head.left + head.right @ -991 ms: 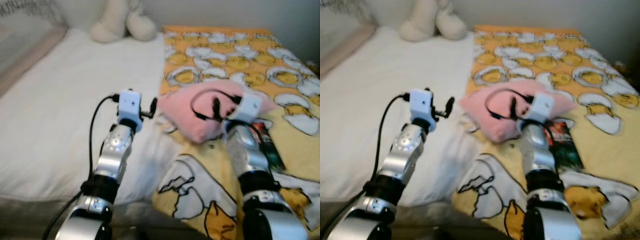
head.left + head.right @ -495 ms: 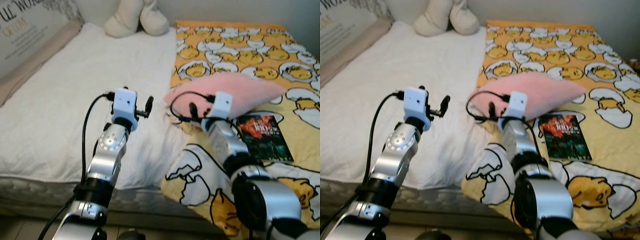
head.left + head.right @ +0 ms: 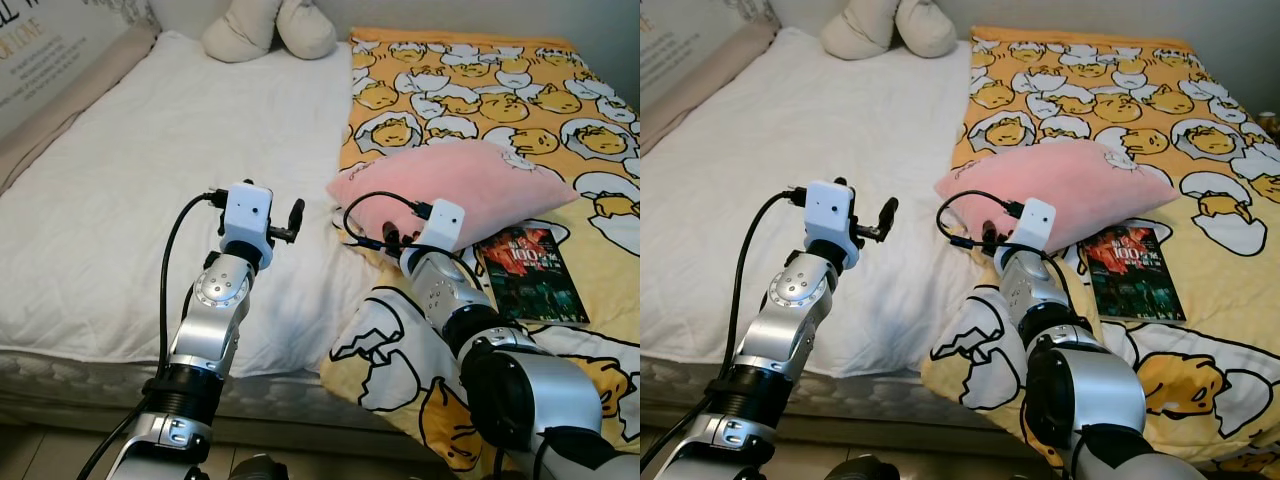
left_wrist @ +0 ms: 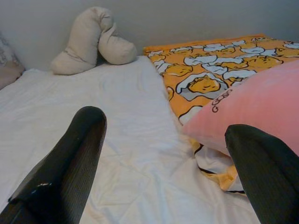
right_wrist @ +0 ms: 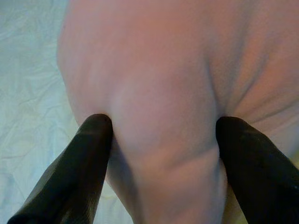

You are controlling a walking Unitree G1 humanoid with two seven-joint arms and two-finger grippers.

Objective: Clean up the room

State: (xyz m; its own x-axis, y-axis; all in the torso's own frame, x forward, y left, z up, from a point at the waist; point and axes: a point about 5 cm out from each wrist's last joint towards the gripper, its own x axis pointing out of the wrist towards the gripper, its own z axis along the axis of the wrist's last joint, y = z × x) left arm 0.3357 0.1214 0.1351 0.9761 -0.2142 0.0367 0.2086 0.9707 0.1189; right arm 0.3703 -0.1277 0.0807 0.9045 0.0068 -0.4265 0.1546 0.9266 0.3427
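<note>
— Where's the pillow [image 3: 470, 183] right now?

— On the bed [image 3: 150, 170], lying on the yellow egg-print blanket [image 3: 480, 85] at its edge beside the white sheet, one corner over a book [image 3: 530, 272]. The right end effector [image 5: 159, 140] has its two fingers open around the pillow's near corner, not yet closed on it; the fabric bulges between them.

— And the left end effector [image 4: 163, 154]?

— Released, fingers spread wide, hovering above the sheet with nothing in it.

— How should the lift go?

— I'd judge a corner pinch is shallow for something so soft. Close the fingers, then raise slowly, watch for fabric slipping, and keep clear of the book. The left could support the other side if it sags.
</note>
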